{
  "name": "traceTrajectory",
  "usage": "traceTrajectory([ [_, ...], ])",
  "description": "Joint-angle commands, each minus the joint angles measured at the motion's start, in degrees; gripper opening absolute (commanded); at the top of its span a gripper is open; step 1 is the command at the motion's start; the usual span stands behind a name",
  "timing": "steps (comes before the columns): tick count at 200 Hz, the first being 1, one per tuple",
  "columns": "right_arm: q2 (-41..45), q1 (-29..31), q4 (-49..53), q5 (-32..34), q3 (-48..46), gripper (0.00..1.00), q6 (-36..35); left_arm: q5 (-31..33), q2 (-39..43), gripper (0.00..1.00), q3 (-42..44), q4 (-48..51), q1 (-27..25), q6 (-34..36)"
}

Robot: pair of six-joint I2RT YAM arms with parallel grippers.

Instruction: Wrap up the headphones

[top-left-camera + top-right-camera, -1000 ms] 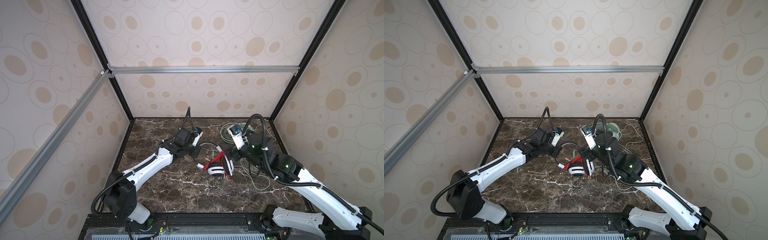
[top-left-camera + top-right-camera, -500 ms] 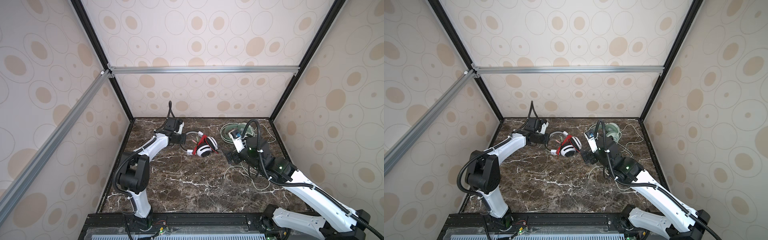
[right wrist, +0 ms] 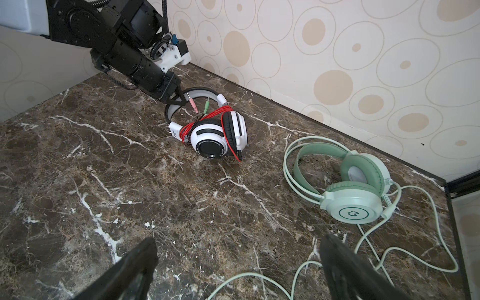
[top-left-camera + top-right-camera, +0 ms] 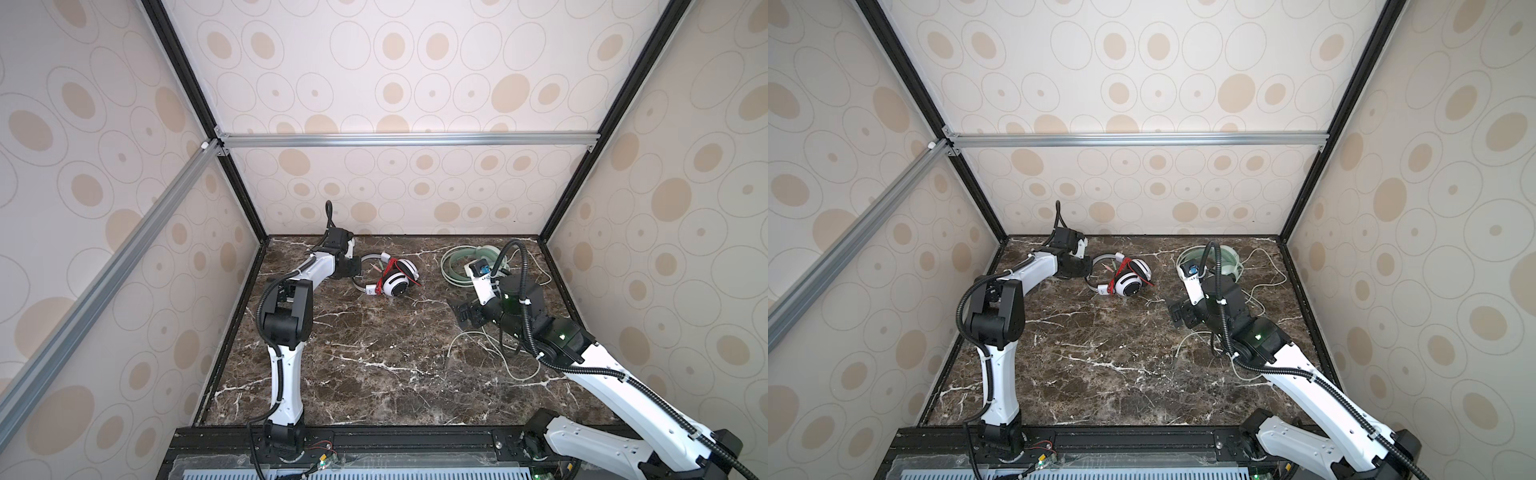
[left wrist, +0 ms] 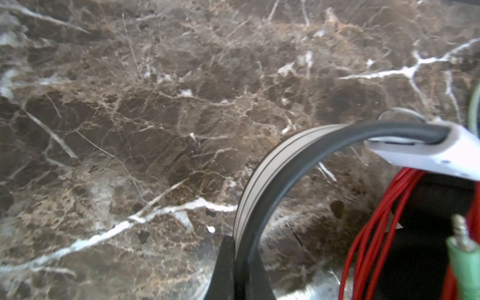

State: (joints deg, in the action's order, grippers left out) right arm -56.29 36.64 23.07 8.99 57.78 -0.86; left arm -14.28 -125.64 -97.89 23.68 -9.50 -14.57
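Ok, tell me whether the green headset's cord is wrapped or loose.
Loose: the pale cord trails in open loops across the table, not wound round the green headset.

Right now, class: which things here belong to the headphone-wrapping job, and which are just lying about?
Job: white headset, wrapped, headband in shut left tool; mint-green headset, unwrapped; open right tool.
Surroundings only: marble table; patterned walls; aluminium bar.

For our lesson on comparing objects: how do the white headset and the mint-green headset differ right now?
The white headset has its red cord wound around it; the mint-green headset has its pale cord trailing loose over the table. The left gripper grips the white headset's band; nothing holds the mint-green headset. Both are over-ear and rest on the table.
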Motion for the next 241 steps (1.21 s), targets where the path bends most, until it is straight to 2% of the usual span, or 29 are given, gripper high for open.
traceTrajectory([
  [1, 0.83, -0.51, -1.21, -1.06, -0.48, 1.0, 0.97, -3.41, -1.1, 0.0, -4.8, -0.77, 1.53, -1.79],
  [31, 0.66, -0.7, -1.38, -1.1, -0.41, 1.0, 1.15, -3.91, -2.56, 0.0, -4.99, -1.03, 2.59, -1.65],
  [56, 0.57, -0.85, -1.61, -1.1, -0.63, 1.0, 1.26, -3.04, -2.68, 0.07, -4.44, -1.16, 2.73, -1.35],
  [116, 0.26, -1.25, -1.85, -1.45, -0.38, 1.0, 0.88, -2.08, -1.75, 0.39, -4.25, -1.06, 2.82, -1.91],
  [161, -0.02, -1.89, -1.5, -1.71, -0.54, 1.0, 1.03, 3.87, 3.6, 0.51, -4.79, 1.63, 2.99, -1.27],
  [190, -1.26, -3.03, 0.07, -0.77, 0.29, 1.0, 2.51, 9.19, 10.67, 0.63, -1.4, 3.76, 3.01, -0.71],
  [219, -1.69, -5.37, 1.7, 0.08, 0.1, 1.0, 4.32, 10.14, 24.18, 0.78, 12.58, 0.73, 1.93, -2.26],
  [241, -2.51, -8.25, 3.13, -1.01, 0.12, 1.0, 6.1, 8.76, 34.49, 0.82, 22.63, -2.21, -3.67, -5.54],
])
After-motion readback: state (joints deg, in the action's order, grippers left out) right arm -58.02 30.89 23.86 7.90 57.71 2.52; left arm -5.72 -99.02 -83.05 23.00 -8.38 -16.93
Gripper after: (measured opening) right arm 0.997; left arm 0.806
